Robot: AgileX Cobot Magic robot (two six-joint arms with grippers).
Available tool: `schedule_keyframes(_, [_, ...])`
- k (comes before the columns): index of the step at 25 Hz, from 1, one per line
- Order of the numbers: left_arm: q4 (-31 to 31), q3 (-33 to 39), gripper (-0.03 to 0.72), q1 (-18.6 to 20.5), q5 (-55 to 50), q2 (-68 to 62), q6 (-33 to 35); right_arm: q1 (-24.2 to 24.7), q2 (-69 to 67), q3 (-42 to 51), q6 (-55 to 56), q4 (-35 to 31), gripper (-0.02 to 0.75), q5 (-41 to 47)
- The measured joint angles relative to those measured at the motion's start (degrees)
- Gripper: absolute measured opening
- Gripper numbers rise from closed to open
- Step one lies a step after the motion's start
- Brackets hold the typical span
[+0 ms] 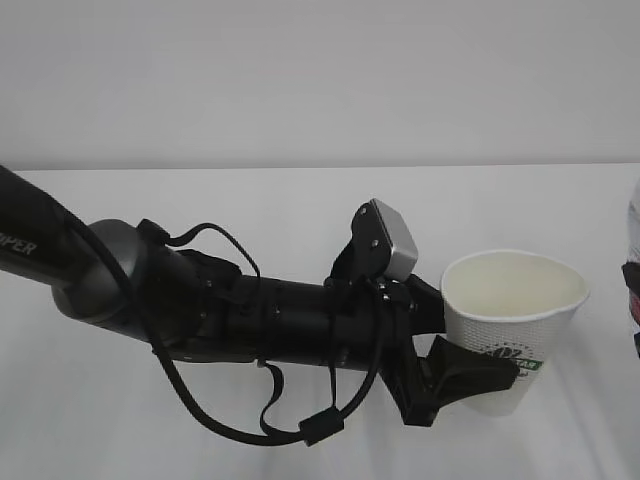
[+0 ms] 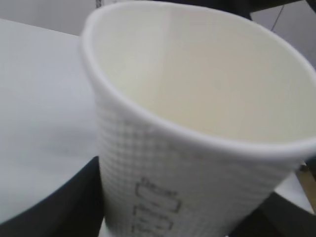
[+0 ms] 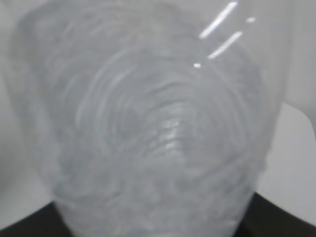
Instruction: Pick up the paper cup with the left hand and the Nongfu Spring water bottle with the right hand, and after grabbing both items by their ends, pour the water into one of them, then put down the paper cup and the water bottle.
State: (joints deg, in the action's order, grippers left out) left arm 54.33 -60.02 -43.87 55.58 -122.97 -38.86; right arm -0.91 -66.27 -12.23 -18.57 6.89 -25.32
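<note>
White dimpled paper cup [image 1: 510, 330], rim squeezed oval.

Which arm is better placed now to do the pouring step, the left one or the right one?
Probably the right. Its wrist view is filled by the clear ribbed bottle, apparently held between its jaws. The left gripper grips the empty paper cup upright, so it is placed to receive rather than pour.

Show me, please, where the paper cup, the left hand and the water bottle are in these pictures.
paper cup [image 1: 512, 330]: exterior view, on its dimpled outer wall below the rim.
left hand [image 1: 470, 372]: exterior view, on the black finger around the cup's lower side.
water bottle [image 3: 158, 133]: right wrist view, on its ribbed clear body.
</note>
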Motion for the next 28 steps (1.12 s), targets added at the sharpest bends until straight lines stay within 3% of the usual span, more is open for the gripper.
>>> schedule_keyframes(28, [-1.4, -2.8, 0.489, -1.4, -2.6, 0.0, 0.0, 0.0, 0.0, 0.0, -17.9, 0.0, 0.379, -2.6])
